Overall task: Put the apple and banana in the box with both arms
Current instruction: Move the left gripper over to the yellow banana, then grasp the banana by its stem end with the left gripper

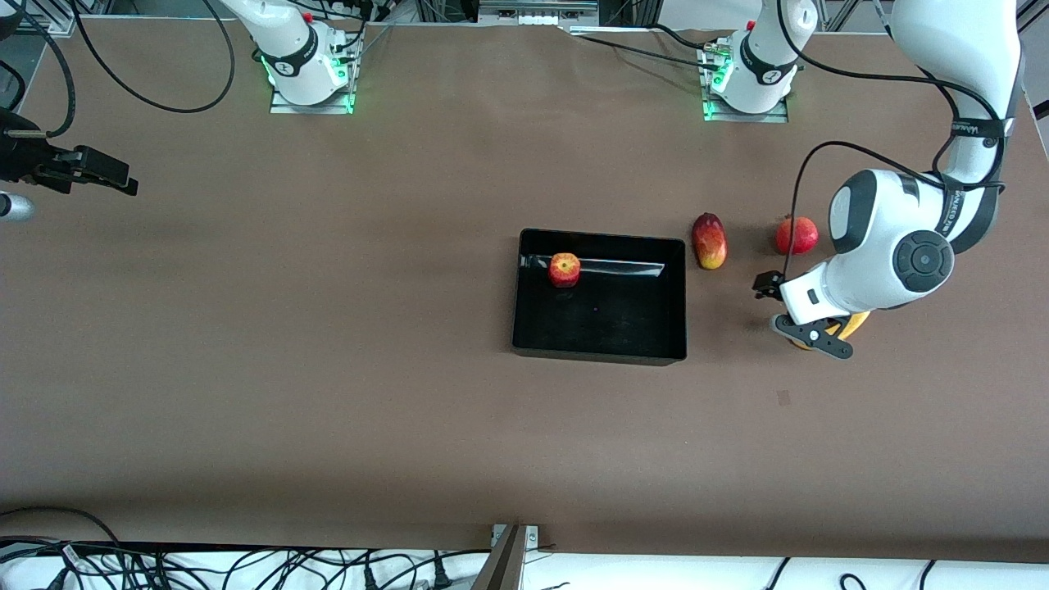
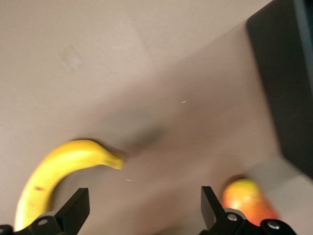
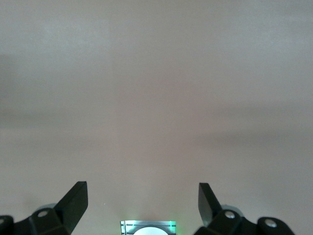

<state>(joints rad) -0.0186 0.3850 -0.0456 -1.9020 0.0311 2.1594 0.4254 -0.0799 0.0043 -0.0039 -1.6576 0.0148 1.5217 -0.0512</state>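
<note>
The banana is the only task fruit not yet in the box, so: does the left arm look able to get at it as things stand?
Probably yes. The left gripper is well above the banana, jaws open, with only bare table between them; the banana sits just off one jaw, so a small sideways shift seems needed.

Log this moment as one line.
apple: in box | banana: on table | left gripper: open, over banana | right gripper: open, waiting

Two white jointed arms with grey-black joint caps and black bands carrying small white lettering. Black cables looping along the left arm (image 1: 901, 238). Bases lit by green lights, with red buttons beside. Black two-finger tools, each with round silver screws near the fingers (image 2: 73, 210).
</note>
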